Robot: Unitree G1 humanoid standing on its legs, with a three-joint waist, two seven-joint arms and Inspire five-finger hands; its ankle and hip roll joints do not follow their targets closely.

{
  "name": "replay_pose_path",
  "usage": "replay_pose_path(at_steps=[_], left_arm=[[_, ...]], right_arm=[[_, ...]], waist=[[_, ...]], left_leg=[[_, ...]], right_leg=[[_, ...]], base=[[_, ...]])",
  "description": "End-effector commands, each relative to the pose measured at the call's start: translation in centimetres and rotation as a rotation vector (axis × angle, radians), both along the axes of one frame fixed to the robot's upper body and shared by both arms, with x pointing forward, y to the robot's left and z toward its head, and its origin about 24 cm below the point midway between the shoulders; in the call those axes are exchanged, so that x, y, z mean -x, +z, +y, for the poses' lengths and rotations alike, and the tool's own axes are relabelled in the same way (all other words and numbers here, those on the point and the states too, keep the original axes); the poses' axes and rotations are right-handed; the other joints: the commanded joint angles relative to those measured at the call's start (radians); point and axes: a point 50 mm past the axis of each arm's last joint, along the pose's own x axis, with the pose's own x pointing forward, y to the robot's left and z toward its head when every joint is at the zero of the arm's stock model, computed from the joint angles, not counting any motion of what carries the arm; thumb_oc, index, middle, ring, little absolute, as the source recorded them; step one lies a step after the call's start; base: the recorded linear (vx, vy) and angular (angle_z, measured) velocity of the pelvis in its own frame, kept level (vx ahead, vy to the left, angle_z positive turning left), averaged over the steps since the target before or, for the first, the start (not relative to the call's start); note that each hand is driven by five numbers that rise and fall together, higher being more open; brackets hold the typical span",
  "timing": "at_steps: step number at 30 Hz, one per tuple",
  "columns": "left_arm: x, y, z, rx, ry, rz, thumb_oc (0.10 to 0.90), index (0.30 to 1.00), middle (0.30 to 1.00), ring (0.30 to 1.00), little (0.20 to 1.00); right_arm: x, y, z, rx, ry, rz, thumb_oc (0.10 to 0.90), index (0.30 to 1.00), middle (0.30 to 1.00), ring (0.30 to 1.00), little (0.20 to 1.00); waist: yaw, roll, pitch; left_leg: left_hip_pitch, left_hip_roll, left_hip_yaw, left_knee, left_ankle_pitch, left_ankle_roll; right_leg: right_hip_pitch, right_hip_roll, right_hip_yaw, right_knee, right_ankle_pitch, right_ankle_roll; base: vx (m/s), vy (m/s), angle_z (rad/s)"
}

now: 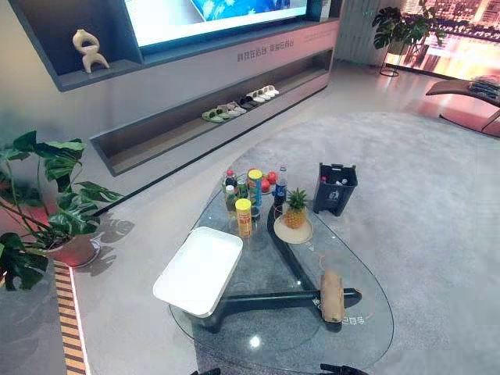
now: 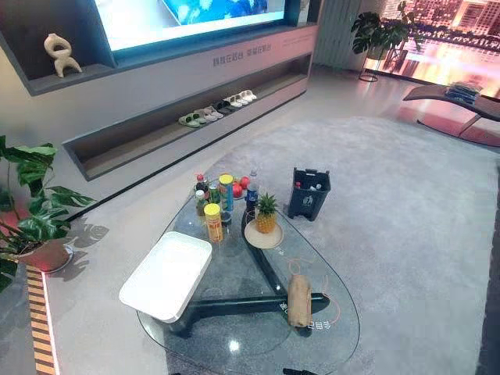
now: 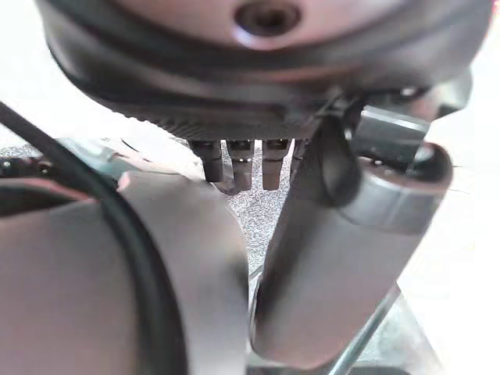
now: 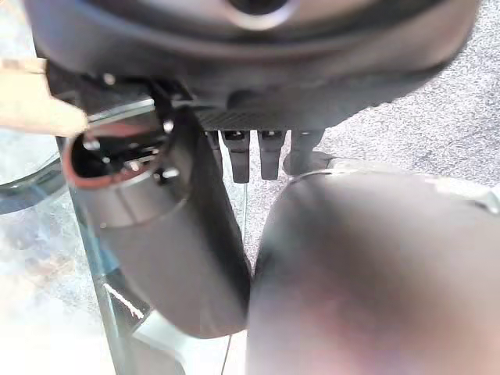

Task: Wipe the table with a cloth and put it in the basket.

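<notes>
A tan cloth, rolled into a short tube, lies on the near right part of the glass table. On the table's left part rests a white rectangular basket, which looks empty. My left hand hangs with straight fingers and holds nothing; carpet shows past it. My right hand also has straight fingers and holds nothing. It hangs by the table's glass edge, with a tan shape beside it. Both hands are well short of the cloth.
Bottles and cans, red fruit and a pineapple on a plate crowd the table's far end. A dark bin stands on the grey carpet to the far right. A potted plant stands at the left.
</notes>
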Motion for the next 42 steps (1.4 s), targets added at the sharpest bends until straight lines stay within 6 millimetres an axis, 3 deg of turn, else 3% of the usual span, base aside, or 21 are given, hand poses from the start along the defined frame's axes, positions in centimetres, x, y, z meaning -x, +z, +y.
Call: replay_pose_path(at_steps=[1,28,38,40,42], left_arm=[[-2.0,-0.1,-2.5,0.108,0.024,-0.035,0.8,0.9,0.9,0.9,0.9],[-2.3,-0.1,-2.4,0.081,0.022,-0.057,0.8,0.9,0.9,0.9,0.9],[-2.7,0.1,-1.6,0.044,-0.051,-0.074,0.8,0.9,0.9,0.9,0.9],[-2.9,0.2,-1.4,0.047,-0.059,-0.092,0.8,0.9,0.9,0.9,0.9],[-3.1,0.3,-1.4,0.041,-0.068,-0.094,0.8,0.9,0.9,0.9,0.9]], right_arm=[[1.7,-0.5,1.1,-0.014,0.054,0.106,0.8,0.9,0.9,0.9,0.9],[0.8,-0.4,0.7,0.05,0.046,0.049,0.8,0.9,0.9,0.9,0.9],[-3.7,1.0,0.2,0.047,0.066,-0.205,0.8,0.9,0.9,0.9,0.9],[-6.0,2.0,-0.2,0.043,0.038,-0.32,0.8,0.9,0.9,0.9,0.9],[-7.0,2.5,0.0,0.045,0.038,-0.36,0.8,0.9,0.9,0.9,0.9]], waist=[[0.007,-0.018,0.017],[0.013,-0.028,0.022],[0.017,-0.043,0.046],[0.022,-0.041,0.061],[0.023,-0.041,0.069]], left_leg=[[0.03,-0.054,0.001,0.013,-0.112,0.02],[0.029,-0.054,0.002,0.017,-0.114,0.021],[0.0,-0.051,0.027,0.051,-0.124,0.024],[-0.03,-0.052,0.027,0.07,-0.122,0.028],[-0.042,-0.054,0.028,0.077,-0.122,0.031]], right_leg=[[-0.038,-0.003,0.012,0.011,0.011,0.031],[-0.039,0.002,0.016,0.013,0.014,0.031],[-0.064,-0.007,0.017,0.021,0.024,0.039],[-0.093,-0.008,0.022,0.03,0.03,0.039],[-0.103,-0.01,0.022,0.033,0.032,0.038]], base=[[0.0,0.193,-0.16],[0.01,0.002,0.0],[0.02,-0.004,-0.01],[0.0,-0.005,-0.06],[-0.02,-0.01,-0.07]])
